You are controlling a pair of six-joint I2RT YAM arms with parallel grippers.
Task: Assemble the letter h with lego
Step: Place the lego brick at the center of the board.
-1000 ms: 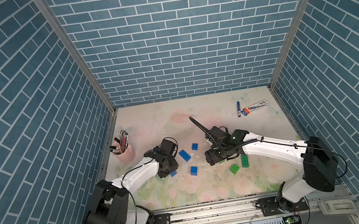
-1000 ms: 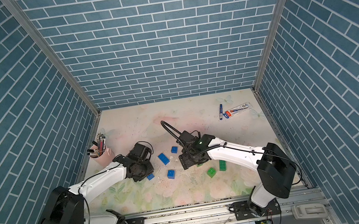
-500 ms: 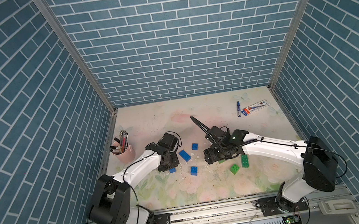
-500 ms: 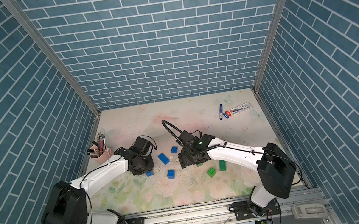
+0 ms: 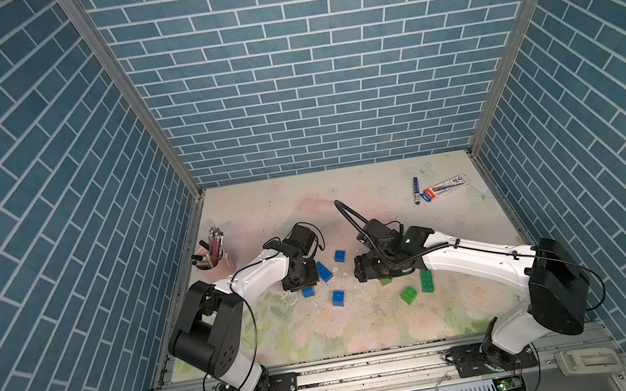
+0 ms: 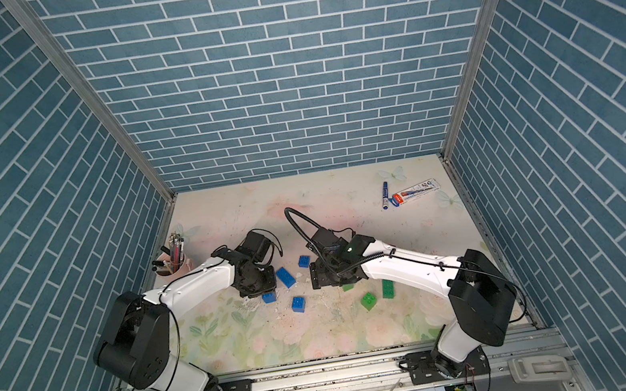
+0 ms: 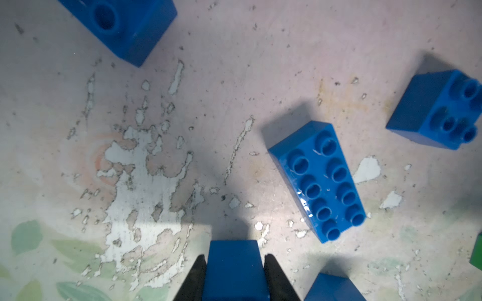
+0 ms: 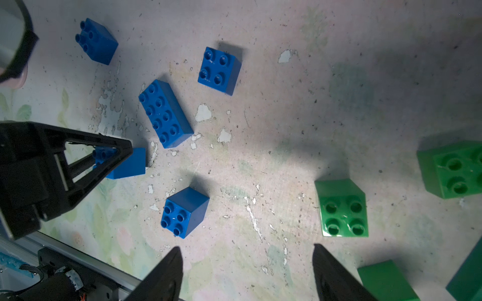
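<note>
Nearest, just below centre in both top views, a loose blue square (image 5: 338, 298) sits studs up. A green square (image 5: 408, 295) and a long green brick (image 5: 426, 281) lie to its right. Up and left of the blue square, the left gripper (image 7: 234, 260) is pinching a blue brick (image 8: 130, 163) by two opposite smooth walls. Whether that brick has cleared the mat (image 5: 323, 329) I cannot tell. The right gripper (image 8: 245, 263) hangs spread and empty over bare mat between the blue and green groups. Further back lie the long blue brick (image 5: 323, 271) and a far blue square (image 5: 339, 256).

These bricks look light, rigid and glossy, so a corner pinch would likely twist or slip. The flat parallel walls are the best hold, which leaves the studs and the hollow underside free. Joining probably needs a square, firm press down, with the free gripper steadying the lower brick.
</note>
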